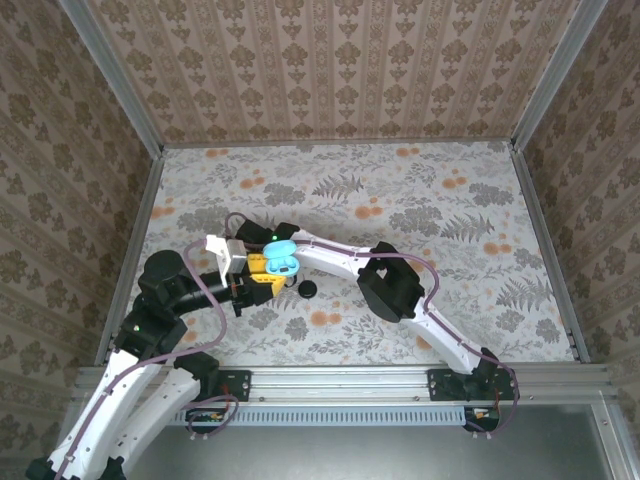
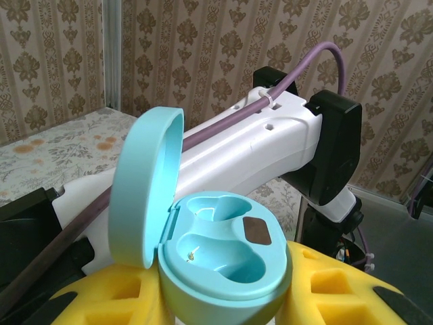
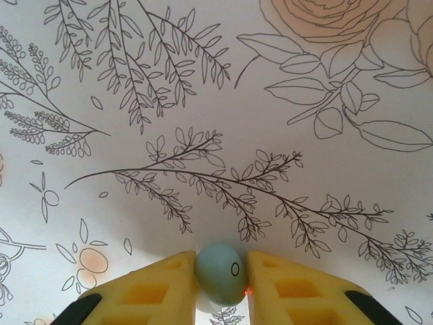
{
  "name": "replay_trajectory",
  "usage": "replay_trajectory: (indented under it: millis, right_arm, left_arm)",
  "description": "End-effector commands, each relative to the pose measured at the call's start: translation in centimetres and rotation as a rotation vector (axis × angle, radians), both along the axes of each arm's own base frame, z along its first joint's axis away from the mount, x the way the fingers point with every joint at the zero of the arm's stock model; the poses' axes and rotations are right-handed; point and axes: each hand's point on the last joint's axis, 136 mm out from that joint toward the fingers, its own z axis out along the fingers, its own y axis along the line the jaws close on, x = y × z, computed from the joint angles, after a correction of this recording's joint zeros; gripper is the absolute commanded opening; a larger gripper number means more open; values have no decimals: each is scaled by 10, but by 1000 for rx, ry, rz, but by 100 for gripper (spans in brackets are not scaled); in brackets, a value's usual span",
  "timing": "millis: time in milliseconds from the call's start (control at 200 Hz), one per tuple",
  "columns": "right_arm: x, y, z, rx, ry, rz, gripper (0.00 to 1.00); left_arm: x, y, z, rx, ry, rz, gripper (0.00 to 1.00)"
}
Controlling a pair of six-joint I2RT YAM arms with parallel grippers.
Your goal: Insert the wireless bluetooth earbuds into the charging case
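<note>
The charging case (image 2: 226, 267) is smooth turquoise plastic with a soft satin sheen, brightest along the rim of its open lid. A darker, glossier patch sits in its inner tray. The earbud (image 3: 220, 274) is the same smooth turquoise plastic, faintly shiny. The fingers (image 3: 145, 291) of the right gripper (image 3: 220, 266) are matt yellow with moulded square recesses, and those of the left gripper (image 2: 223, 301) look alike. Mid-frame in the left wrist view, the arm shell (image 2: 250, 145) is glossy white plastic, its joint housing (image 2: 335, 145) is matt black plastic, and the cable (image 2: 304, 64) has smooth purple sheathing. The worktop (image 3: 203, 101) is a smooth, matt printed sheet. The walls (image 1: 330, 70) look like patterned paper, and the frame rails (image 1: 330, 385) like brushed metal.
</note>
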Motion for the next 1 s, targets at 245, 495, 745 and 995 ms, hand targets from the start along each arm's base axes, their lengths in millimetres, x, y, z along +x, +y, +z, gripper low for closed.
replay_trajectory:
  millis: [245, 495, 745, 995]
  right_arm:
    - [6, -18, 6, -5, -1, -11, 17]
    - [26, -69, 49, 89, -44, -136, 15]
    - [32, -137, 87, 139, -79, -251, 15]
    - [18, -194, 135, 183, -152, -321, 15]
  left_arm:
    - [0, 2, 15, -27, -49, 8, 9]
    - [5, -1, 11, -39, -33, 8, 8]
    - [17, -13, 2, -51, -8, -18, 8]
    - [27, -29, -5, -77, -50, -42, 7]
